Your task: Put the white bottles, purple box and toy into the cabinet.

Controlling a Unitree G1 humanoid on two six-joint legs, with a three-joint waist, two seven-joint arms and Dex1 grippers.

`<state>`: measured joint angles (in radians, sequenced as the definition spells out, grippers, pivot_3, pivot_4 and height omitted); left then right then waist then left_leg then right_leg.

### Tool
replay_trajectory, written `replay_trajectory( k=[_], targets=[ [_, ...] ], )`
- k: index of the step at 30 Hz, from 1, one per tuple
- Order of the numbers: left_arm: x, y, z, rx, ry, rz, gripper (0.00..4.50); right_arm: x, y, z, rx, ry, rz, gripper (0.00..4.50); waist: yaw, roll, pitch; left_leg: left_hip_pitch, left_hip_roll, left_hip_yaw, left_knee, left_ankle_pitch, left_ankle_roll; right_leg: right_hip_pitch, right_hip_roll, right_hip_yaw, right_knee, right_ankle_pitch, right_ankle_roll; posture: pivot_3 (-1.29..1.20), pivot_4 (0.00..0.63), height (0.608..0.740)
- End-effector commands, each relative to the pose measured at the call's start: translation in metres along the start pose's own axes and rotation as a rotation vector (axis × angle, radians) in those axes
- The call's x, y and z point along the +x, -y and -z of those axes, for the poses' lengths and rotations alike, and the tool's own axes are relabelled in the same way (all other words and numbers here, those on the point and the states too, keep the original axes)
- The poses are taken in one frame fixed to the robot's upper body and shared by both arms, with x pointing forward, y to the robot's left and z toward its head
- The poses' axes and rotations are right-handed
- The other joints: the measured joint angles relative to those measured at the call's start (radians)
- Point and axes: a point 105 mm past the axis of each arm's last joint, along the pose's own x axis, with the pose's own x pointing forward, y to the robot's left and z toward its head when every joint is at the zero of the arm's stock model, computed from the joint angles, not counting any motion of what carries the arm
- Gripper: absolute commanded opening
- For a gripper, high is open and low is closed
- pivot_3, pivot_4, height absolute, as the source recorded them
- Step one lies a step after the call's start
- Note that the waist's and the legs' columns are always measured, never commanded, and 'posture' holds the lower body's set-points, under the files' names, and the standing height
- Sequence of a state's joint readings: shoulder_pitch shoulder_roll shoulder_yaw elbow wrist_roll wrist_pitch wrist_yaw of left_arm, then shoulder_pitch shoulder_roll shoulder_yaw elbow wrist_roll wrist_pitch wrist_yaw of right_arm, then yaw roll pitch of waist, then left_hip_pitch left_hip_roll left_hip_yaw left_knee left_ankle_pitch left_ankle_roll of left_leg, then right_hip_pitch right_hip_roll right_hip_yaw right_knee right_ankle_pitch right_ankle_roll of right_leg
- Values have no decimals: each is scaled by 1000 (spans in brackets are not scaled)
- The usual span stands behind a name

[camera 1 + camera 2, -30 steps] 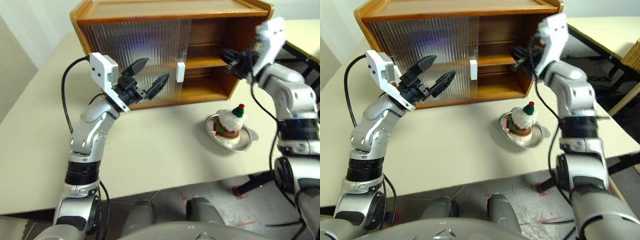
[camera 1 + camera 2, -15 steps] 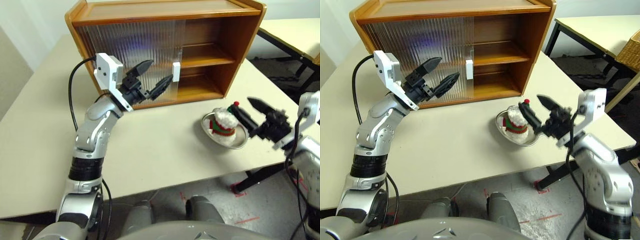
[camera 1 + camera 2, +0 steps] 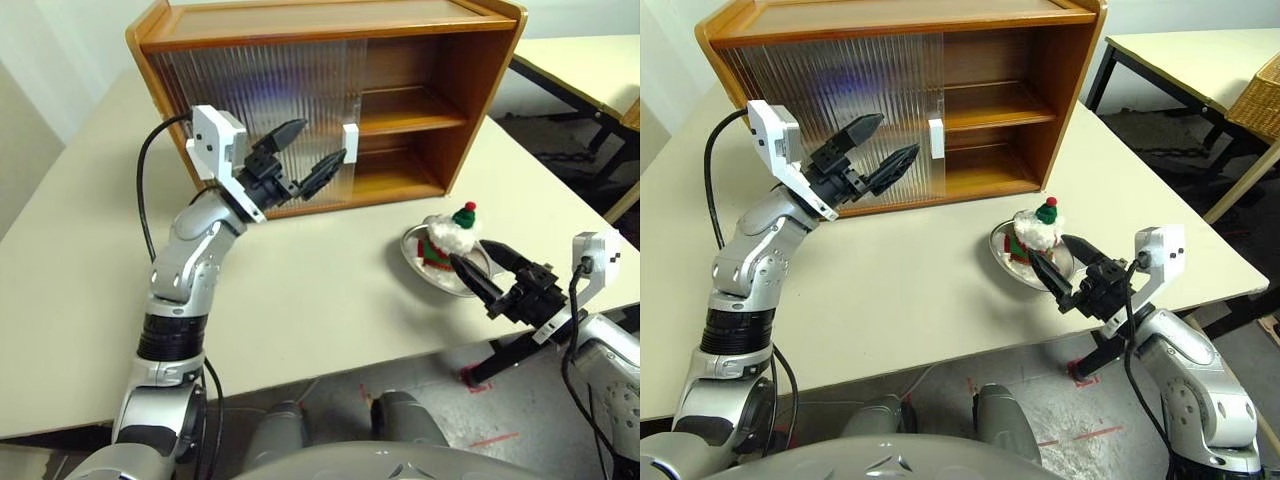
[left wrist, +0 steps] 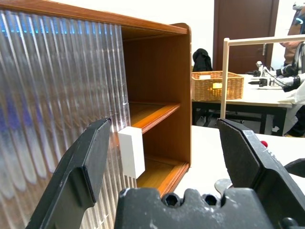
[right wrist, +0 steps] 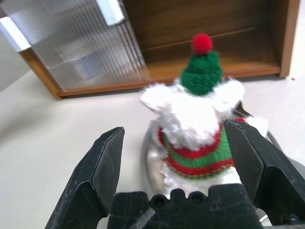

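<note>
- My right hand point(image 3: 487, 268) is down low at the near edge of the desk point(image 3: 300, 300), fingers spread wide with nothing in them, aimed at the toy.
- The toy point(image 3: 447, 240), a fluffy white plush with a red-and-green band and a green hat with a red pompom, stands upright in a shallow silver dish point(image 3: 418, 266) just past my fingertips. Not touching it.
- My left hand point(image 3: 315, 150) hangs farther back, fingers apart and empty, right in front of the ribbed sliding door point(image 3: 260, 95), near its white handle point(image 3: 351, 143).
- The cabinet point(image 3: 480, 80) stands at the back, its right half open with a bare wooden shelf point(image 3: 410, 110).
</note>
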<state>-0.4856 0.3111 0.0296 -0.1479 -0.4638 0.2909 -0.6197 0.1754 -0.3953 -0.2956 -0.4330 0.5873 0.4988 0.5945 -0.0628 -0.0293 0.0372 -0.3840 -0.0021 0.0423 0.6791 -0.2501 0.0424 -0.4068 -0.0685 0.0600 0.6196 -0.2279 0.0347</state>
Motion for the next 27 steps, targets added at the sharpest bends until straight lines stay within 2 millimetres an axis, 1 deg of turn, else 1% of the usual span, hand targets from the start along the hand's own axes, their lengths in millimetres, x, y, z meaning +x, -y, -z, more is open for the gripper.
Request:
replay_trajectory(
  k=[1,9,20,22,24,27],
  targets=[
    [0,-2,-5,23,6,-10,4500,4,6,3,-3,2,15,4486,1,0,0,0,0,0,0,0,0,0,0,0,0,0,0,-52,0,740],
    [-1,-4,-10,40,12,-22,4500,9,19,13,-22,-31,51,4486,5,-1,1,0,0,0,0,0,0,0,0,0,0,1,1,-35,0,740],
    [-1,-5,-12,49,14,-31,4500,15,19,22,-30,-62,43,4486,20,-1,1,0,0,0,0,0,0,0,0,0,0,1,2,-25,0,740],
    [-1,-5,-13,50,14,-33,4500,16,19,22,-27,-63,42,4097,25,-2,1,0,0,0,0,0,0,0,0,0,0,1,2,-20,0,740],
    [-2,-5,-13,52,14,-36,4500,18,19,22,-28,-63,38,3557,27,-2,1,0,0,0,0,0,0,0,0,0,0,1,2,-19,0,740],
    [-2,-7,-13,56,13,-43,4500,19,18,20,-29,-60,30,2389,27,-2,1,0,0,0,0,0,0,0,0,0,0,1,2,-19,0,740]
  ],
)
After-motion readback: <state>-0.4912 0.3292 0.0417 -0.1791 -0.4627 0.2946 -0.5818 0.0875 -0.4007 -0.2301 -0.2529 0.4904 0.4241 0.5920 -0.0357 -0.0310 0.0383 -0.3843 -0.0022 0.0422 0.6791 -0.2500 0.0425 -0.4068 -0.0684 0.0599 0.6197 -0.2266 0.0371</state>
